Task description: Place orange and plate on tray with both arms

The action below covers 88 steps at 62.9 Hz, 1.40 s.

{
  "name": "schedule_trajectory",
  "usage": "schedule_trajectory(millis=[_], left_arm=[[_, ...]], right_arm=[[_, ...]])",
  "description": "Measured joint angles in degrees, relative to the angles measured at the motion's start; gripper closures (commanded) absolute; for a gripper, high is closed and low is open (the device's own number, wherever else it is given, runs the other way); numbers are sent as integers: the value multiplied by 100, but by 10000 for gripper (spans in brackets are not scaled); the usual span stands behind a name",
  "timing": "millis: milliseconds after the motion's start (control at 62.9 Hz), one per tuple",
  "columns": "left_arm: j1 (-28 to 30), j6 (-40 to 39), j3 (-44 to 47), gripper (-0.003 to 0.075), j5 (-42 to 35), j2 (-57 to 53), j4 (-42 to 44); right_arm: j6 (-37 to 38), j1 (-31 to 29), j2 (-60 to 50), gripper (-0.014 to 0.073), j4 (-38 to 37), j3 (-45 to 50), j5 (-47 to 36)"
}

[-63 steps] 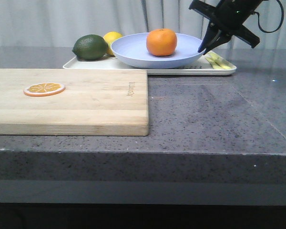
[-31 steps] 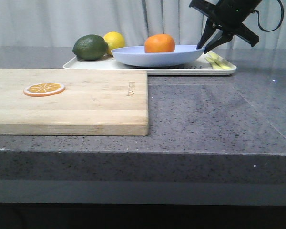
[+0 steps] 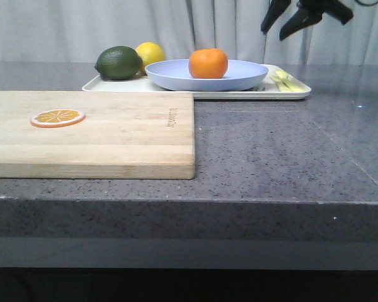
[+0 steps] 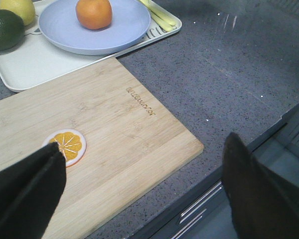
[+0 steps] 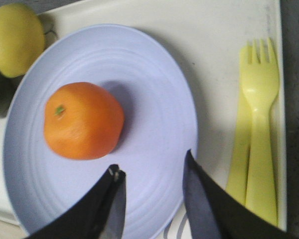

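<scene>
The white tray [image 3: 283, 94] is sitting at the far side of the grey speckled desk [image 3: 277, 151], and it is carrying everything but the slice. The pale lavender-blue plate [image 3: 239, 75] is lying flat on the tray, and the orange [image 3: 208, 63] is resting inside the plate, a little off the plate's centre. Beside the plate, on the tray's left end, a dark green avocado [image 3: 118, 62] and a yellow lemon [image 3: 151, 53] are sitting close together, the lemon behind the avocado. On the tray's right end, yellow plastic cutlery [image 3: 288, 82] is lying just beside the plate's rim; the right wrist view is showing a fork [image 5: 259, 114] with another yellow handle partly under it.

The right end effector [image 3: 288, 19] is hanging in the air above the right rim of the plate, released, its two dark fingers [image 5: 199, 199] spread apart and touching nothing. In the right wrist view the orange is lying beyond the fingertips and to one side of them, apart from both fingers, with bare plate showing in the gap.

The left end effector [image 4: 139, 184] is hovering over the near part of the wooden cutting board [image 3: 113, 138], released and empty, its fingers [image 4: 27, 191] wide apart. The orange slice [image 3: 57, 117] is lying on the board close to one of these fingers, while the tray, plate and orange are lying well apart from this end effector, past the board's far edge.
</scene>
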Motion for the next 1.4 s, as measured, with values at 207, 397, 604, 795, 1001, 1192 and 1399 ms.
schedule_trajectory(millis=[207,397,604,795,1001,1192,1399], left_arm=[[0,0,0,101,10,0,0],[15,0,0,101,10,0,0],[15,0,0,101,10,0,0],[20,0,10,101,10,0,0],[20,0,10,101,10,0,0],[20,0,10,101,10,0,-2],[20,0,10,101,10,0,-2]], right_arm=[[-565,213,-1371,281,-900,567,119],[-648,237,-3115,281,-1336,2662,-543],[-828,237,-5025,281,-1616,4759,-846],[-849,237,-6631,281,-1820,6245,-733],[-797,237,-8271,281,-1829,7441,-666],[-694,237,-9537,281,-1833,8209,-614],[-645,237,-10030,282,-1833,8632,-578]])
